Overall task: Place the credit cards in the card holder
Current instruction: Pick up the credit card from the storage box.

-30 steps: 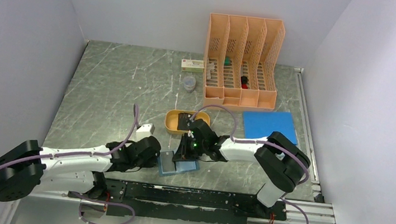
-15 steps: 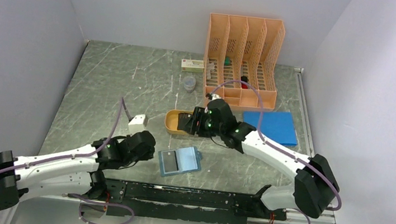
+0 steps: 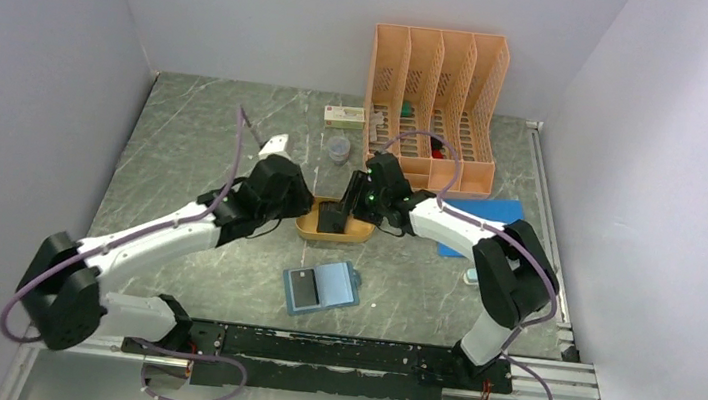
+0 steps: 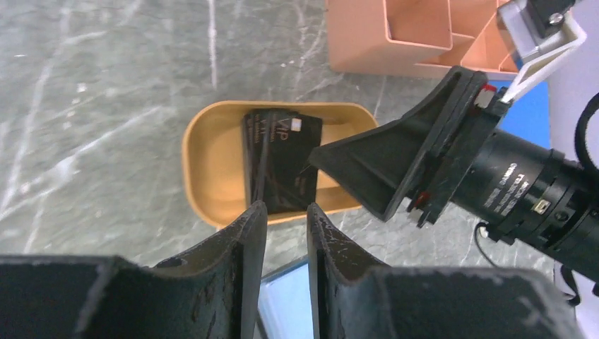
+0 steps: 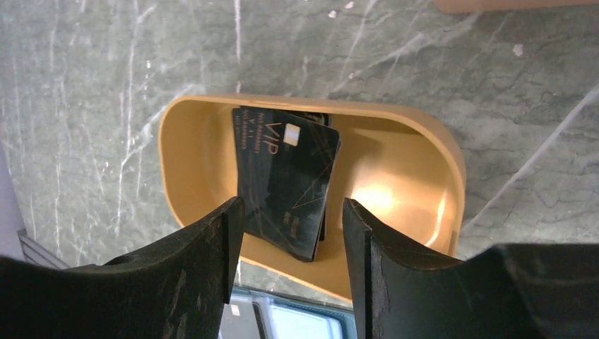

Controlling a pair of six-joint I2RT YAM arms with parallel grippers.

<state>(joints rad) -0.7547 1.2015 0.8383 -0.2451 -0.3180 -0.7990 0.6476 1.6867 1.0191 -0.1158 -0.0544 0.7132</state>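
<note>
the credit cards (image 5: 282,162) lay as a small dark stack in the left half of the orange tray (image 5: 169,141), which sat mid-desk just in front of the peach file rack (image 3: 433,108). the right gripper (image 5: 293,208) hung directly over them with its jaws spread wide and nothing held. one finger stood outside each long edge of the stack. the cards' long axis ran away from the wrist camera, roughly in line with the fingers and skewed a little to one side, so closing would squeeze across the short width. from above, the right gripper (image 3: 336,216) was over the tray itself, while the left gripper (image 3: 292,198) sat just beside the tray's left end. the left wrist view showed the left gripper (image 4: 285,210) with only a narrow gap between its fingers and nothing in it, poised at the tray's near rim and pointing at the cards (image 4: 281,161) without touching them. the right arm was therefore the nearer one and better lined up for the pick. it was hard to tell whether the stack lay flat or leaned against the tray wall, and that would decide how deep the fingers needed to go. the card holder (image 3: 321,287) lay open on the desk (image 3: 196,142) nearer the arm bases, well apart from the tray and with no gripper on it.
</note>
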